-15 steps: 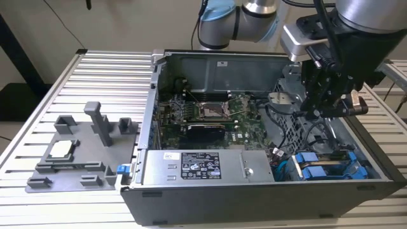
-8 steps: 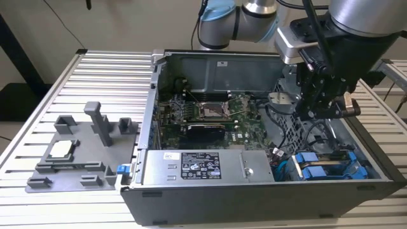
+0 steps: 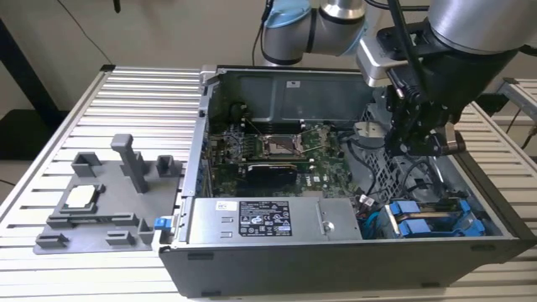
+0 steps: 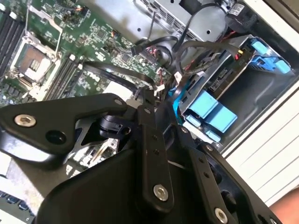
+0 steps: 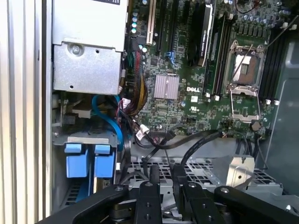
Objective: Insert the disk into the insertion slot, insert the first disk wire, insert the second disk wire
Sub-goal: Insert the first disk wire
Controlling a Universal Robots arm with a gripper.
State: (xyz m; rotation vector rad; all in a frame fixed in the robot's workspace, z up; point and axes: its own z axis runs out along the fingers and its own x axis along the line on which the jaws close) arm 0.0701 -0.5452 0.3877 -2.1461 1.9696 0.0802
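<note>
Black linkage of the gripper (image 5: 167, 177) sits closest to you in both wrist views. Black cables (image 5: 198, 140) arch just past its tip over a perforated metal panel (image 5: 205, 170). The gripper is partly open, but you cannot tell whether it is pinching one of those cables, because its own links and the cable loops cover the tip. In the exterior view it hangs at the upper right of the frame. It hovers above the open computer case (image 3: 336, 264), between the motherboard (image 3: 277, 148) and the drive cage. That posture suits work on the cabling rather than on a carrier.

Note the disk (image 4: 217, 83). It lies inside the insertion slot (image 5: 84, 138), its blue carrier front beside a second blue front, at the exterior view's lower right. You may judge the first step complete. A blue cable (image 5: 112, 122) runs close by the cage. Whether either disk wire is seated cannot be made out, since the connector face is shadowed and crossed by cables.

Further out, the grey box with a black sticker (image 3: 268, 220) occupies the lower centre of the case. A grey fixture (image 3: 100, 195) rests on the slatted table (image 3: 143, 94) at the exterior view's left, well apart from the work.
</note>
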